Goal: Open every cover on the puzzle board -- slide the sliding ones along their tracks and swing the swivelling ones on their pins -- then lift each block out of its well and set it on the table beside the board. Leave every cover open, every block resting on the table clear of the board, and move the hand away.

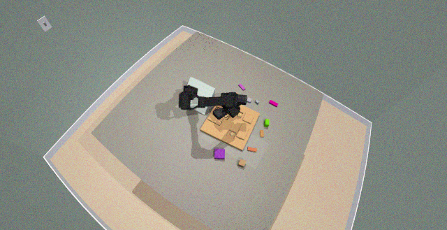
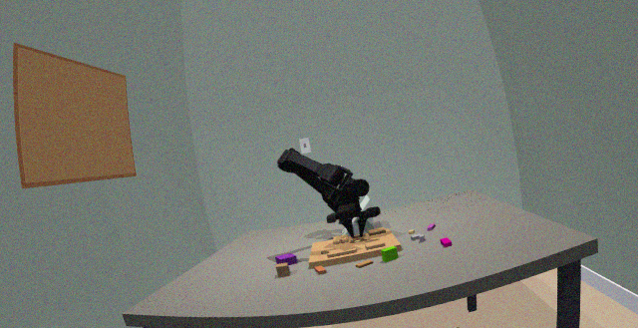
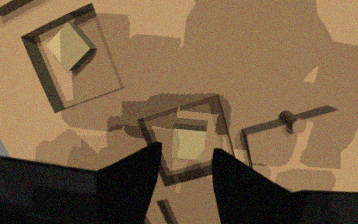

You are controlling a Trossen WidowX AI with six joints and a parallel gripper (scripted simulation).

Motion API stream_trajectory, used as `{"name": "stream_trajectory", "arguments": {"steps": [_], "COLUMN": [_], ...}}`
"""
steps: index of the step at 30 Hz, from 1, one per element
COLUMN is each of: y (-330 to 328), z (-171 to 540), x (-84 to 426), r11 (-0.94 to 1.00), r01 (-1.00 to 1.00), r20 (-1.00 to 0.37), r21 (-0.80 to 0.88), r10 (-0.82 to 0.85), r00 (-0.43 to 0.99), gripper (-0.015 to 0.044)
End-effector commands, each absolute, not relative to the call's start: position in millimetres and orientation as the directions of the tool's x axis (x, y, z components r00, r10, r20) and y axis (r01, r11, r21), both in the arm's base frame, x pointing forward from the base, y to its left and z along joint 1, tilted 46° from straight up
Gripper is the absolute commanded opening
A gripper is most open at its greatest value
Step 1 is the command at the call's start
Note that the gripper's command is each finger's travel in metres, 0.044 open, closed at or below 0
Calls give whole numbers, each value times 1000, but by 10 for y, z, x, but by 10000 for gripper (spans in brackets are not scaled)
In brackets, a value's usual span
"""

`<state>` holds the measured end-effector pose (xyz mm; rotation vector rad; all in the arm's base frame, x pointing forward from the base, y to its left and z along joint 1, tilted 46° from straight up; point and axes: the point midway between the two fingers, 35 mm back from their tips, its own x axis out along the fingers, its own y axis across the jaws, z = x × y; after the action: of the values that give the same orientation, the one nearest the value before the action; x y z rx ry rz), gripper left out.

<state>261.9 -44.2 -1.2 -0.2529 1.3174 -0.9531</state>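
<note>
The wooden puzzle board [image 1: 209,128] [image 2: 316,255] lies on the table, with raised covers on it. My gripper [image 1: 227,114] [image 2: 356,235] [image 3: 187,152] is partly open and empty, low over the board. In the wrist view its fingertips stand either side of a pale yellow block [image 3: 191,144] in an open well. Another pale block [image 3: 69,46] sits turned in the open upper left well. To the right, the dark edge of a raised cover has a small knob [image 3: 287,120] on it. A small pale yellow block [image 2: 411,231] rests on the table off the board. The fingers hide part of the board.
Around the board lie a purple block [image 1: 219,154] [image 2: 286,258], a brown block [image 1: 242,163] [image 2: 282,269], orange pieces [image 1: 252,149] [image 1: 262,133], a green block [image 1: 267,122] [image 2: 389,253], magenta pieces [image 1: 273,103] [image 1: 242,87] and small grey pieces [image 1: 257,101].
</note>
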Motion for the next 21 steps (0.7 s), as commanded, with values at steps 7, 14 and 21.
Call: {"name": "stream_trajectory", "arguments": {"steps": [7, 14, 21], "y": [-505, -517, -562], "z": [-64, -75, -118], "x": [2600, 2599, 2596], "r11": [612, 611, 611], "r01": [441, 441, 441], "r20": [-699, -699, -699], "r21": [-657, -657, -657], "r10": [-713, -713, -713], "r00": [-54, -54, -54], "gripper": [144, 144, 144]}}
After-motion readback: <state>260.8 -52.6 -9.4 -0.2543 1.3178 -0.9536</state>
